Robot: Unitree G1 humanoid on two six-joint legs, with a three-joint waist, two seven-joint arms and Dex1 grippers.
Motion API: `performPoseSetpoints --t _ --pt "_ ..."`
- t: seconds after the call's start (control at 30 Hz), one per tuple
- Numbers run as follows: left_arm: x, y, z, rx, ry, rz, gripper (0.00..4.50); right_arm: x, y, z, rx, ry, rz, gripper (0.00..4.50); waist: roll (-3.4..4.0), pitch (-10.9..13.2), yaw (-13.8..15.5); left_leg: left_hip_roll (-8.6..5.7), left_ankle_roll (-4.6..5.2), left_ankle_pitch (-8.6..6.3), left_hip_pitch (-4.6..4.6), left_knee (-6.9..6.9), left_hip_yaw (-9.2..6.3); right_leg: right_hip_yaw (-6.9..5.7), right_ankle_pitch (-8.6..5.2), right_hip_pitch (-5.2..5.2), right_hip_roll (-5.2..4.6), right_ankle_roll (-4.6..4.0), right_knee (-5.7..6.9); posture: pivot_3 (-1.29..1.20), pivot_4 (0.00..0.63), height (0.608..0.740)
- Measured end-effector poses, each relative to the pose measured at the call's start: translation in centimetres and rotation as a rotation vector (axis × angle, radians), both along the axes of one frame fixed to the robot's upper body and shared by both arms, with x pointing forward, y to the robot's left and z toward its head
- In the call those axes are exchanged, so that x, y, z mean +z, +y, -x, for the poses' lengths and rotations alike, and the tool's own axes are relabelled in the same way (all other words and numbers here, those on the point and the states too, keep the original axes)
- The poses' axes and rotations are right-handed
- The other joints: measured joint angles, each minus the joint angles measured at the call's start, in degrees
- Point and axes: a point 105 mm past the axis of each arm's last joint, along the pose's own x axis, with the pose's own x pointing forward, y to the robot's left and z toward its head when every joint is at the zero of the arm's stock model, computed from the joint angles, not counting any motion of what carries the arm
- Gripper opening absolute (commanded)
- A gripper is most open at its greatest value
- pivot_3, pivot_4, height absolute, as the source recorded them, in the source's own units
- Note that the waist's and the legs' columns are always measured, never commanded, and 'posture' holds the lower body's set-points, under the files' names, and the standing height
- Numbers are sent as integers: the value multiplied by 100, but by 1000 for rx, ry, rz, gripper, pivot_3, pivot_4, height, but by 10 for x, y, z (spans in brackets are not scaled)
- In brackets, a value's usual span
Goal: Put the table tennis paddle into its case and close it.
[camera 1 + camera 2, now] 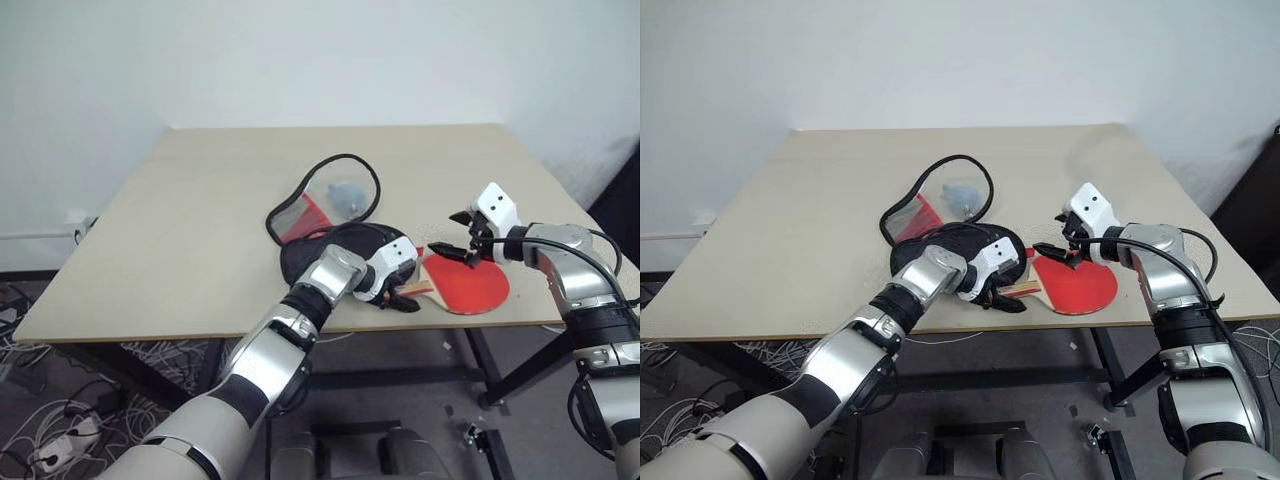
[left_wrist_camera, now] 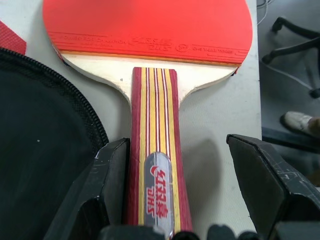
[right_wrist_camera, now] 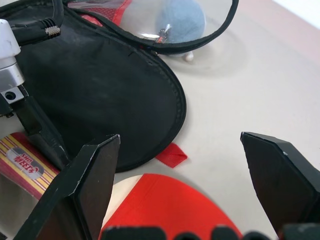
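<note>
left gripper (image 2: pixel 170 200) straddles the paddle (image 2: pixel 150 45) handle, jaws apart.

Paddle (image 1: pixel 468 288) on table (image 1: pixel 200 230), just right of open case (image 1: pixel 330 215).

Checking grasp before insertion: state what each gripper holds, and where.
Nothing held. Left gripper open, its jaws straddling the paddle's handle; right gripper open above the paddle.

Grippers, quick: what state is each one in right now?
Left gripper: jaws open, straddling the paddle handle, not clamped.
Right gripper: jaws open, empty, above the paddle's red face.
</note>
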Motion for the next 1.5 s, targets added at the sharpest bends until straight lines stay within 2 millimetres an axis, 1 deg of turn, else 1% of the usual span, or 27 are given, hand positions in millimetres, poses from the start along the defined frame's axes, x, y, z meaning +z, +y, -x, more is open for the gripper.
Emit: performPoseSetpoints --t 0.03,0.07,0.2,0.27,0.3,0.73,1.13,1.33,1.43,1.5 --pt "0 0 0 0 -3 -2 2892 0 0 0 -1 0 -1 4214 0 0 0 0 0 0 1 2 0 0 0 2 0 0 0 0 0 740" --pt "-1 0 -1 6 -9 -5 2793 0 0 0 -1 -1 -1 4214 0 0 0 0 0 0 1 5 0 0 0 4 0 0 0 0 0 740" --pt "-1 2 -5 34 -22 -10 1686 1 -1 0 -2 -2 -2 4214 0 0 -2 0 0 0 1 6 -1 0 0 3 0 0 2 0 0 740" --pt "-1 2 -6 38 -24 -9 1227 1 -1 0 -4 -4 -4 4214 0 0 -1 0 0 0 1 0 -2 0 0 0 0 0 1 0 0 740" --pt "-1 2 -6 38 -25 -8 1175 1 -1 0 -4 -4 -4 4214 0 0 0 0 0 0 1 -2 -2 -1 0 0 0 1 1 0 0 740" --pt "0 2 -7 44 -27 4 1170 1 2 -1 3 -4 -12 4214 0 0 0 -1 0 0 1 -1 0 1 0 0 0 1 1 0 0 740" --pt "0 0 -7 33 -44 13 1170 5 -1 -4 -16 -20 -17 4214 0 0 2 -2 0 0 -1 -1 0 0 0 -2 -1 1 1 0 0 740" --pt "4 -3 -8 17 -72 31 1170 24 -12 -13 -69 -85 -37 4214 0 0 2 -3 0 0 -5 -5 0 2 0 -8 -1 1 0 0 0 740" --pt "8 -4 -8 9 -81 54 1170 28 -14 -16 -84 -106 -41 4214 0 0 1 -3 0 0 -6 -7 0 2 0 -10 -1 1 0 0 0 740" --pt "12 -4 -10 13 -90 74 1170 26 -19 -18 -106 -99 -44 4214 0 0 1 -3 0 0 -6 -7 2 4 0 -10 -1 1 0 0 0 740"
